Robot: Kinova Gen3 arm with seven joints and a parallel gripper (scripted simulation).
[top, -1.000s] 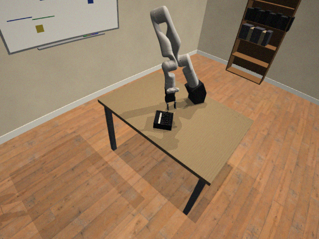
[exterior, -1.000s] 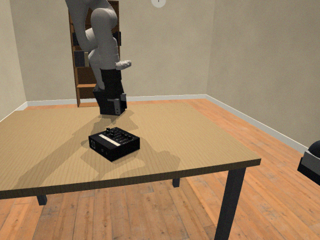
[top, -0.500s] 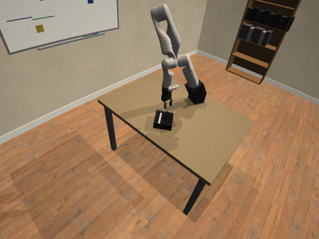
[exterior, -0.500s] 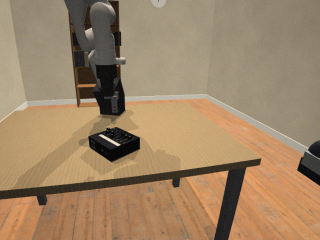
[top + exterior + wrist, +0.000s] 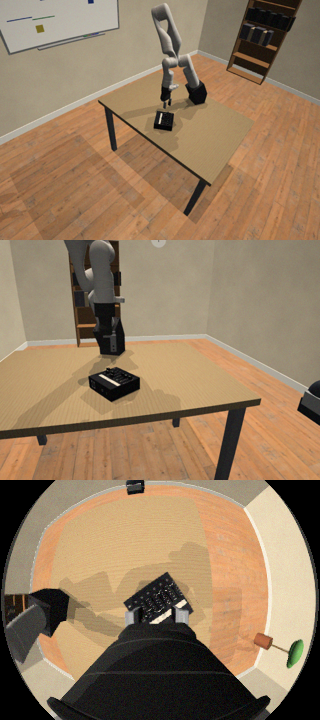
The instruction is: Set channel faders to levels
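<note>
The black lighting desk (image 5: 163, 120) stands flat on the wooden table, with a pale tape strip along one side and rows of small faders. It also shows in the exterior view (image 5: 113, 383) and in the wrist view (image 5: 155, 598). The tape writing and fader positions are too small to read. My gripper (image 5: 166, 103) is open and empty, pointing down a short way above the desk's far edge. In the exterior view my gripper (image 5: 110, 343) hangs in front of the arm's base. In the wrist view my fingertips frame the desk's near edge.
The arm's black base (image 5: 196, 92) sits on the table behind the desk. A bookshelf (image 5: 263, 38) stands in the far corner and a whiteboard (image 5: 51, 20) hangs on the wall. The table's front edge (image 5: 129, 418) lies close to the desk.
</note>
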